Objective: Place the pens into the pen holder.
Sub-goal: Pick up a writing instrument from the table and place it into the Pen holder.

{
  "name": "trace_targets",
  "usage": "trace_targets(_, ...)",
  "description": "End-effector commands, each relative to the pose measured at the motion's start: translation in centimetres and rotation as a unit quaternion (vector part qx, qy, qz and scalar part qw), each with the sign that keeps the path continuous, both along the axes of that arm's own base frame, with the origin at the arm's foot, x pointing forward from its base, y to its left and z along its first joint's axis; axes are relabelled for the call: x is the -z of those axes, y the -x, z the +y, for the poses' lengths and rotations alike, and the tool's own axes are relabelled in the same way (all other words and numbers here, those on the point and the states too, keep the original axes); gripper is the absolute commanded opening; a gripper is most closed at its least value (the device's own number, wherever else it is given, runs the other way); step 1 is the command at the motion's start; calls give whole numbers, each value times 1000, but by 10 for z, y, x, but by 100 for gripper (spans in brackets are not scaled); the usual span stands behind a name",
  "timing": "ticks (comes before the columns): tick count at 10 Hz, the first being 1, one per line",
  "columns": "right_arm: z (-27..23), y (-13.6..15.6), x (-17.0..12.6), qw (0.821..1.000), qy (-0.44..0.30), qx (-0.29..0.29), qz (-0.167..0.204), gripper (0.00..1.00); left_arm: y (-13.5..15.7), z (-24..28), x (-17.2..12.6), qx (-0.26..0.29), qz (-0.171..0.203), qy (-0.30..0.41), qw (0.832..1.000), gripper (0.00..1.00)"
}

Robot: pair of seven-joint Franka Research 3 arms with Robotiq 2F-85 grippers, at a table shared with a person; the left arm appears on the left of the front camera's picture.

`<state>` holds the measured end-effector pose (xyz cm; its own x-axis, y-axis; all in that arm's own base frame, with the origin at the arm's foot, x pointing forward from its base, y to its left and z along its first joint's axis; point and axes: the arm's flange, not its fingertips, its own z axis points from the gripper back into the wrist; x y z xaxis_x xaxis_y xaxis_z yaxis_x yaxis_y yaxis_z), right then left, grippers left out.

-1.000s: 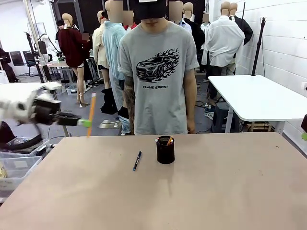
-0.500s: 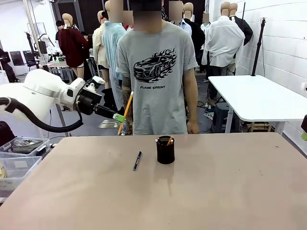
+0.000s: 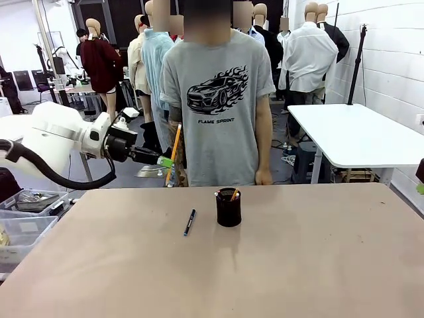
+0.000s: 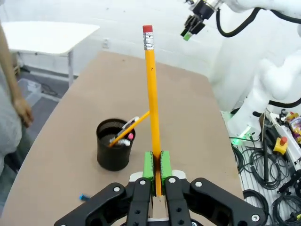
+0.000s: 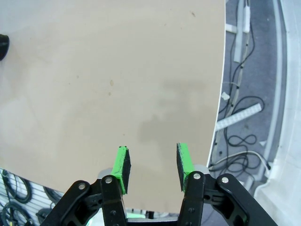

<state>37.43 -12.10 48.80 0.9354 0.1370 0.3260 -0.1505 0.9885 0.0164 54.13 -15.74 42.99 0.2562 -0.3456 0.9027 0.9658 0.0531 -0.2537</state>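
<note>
My left gripper [image 3: 165, 161] is shut on a yellow-orange pencil [image 3: 174, 147], which it holds nearly upright above the table's far edge, left of the pen holder. In the left wrist view the pencil [image 4: 151, 94] rises from between the green pads [image 4: 148, 165], eraser end up. The pen holder [image 3: 228, 207] is a black mesh cup at mid-table, and the same pen holder [image 4: 113, 143] has an orange pencil and a whitish pen inside. A black-and-blue pen [image 3: 189, 222] lies flat on the table left of the cup. My right gripper [image 5: 151, 162] hangs open over bare tabletop, nothing between its fingers.
A person in a grey T-shirt [image 3: 215, 99] stands at the far edge behind the cup, hands down. The table [image 3: 298, 265] is bare to the right and front. Below my right gripper the table's edge [image 5: 218, 108] drops to cables on the floor.
My left arm has swung in from the far left toward the cup, carrying the pencil, which has tipped slightly. The right gripper and the things on the table have not moved.
</note>
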Motion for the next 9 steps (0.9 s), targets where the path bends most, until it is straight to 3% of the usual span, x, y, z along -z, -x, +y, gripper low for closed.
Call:
trace_targets(1,2,-1,1,1000,13,10,5,52,-46,-47,15,82,-27,22,996,0)
trace_targets(4,2,-1,1,1000,13,10,5,52,-89,-107,42,160,-34,31,986,0)
trace_targets(9,2,-1,1,1000,13,10,5,52,-121,-142,71,161,-48,77,983,0)
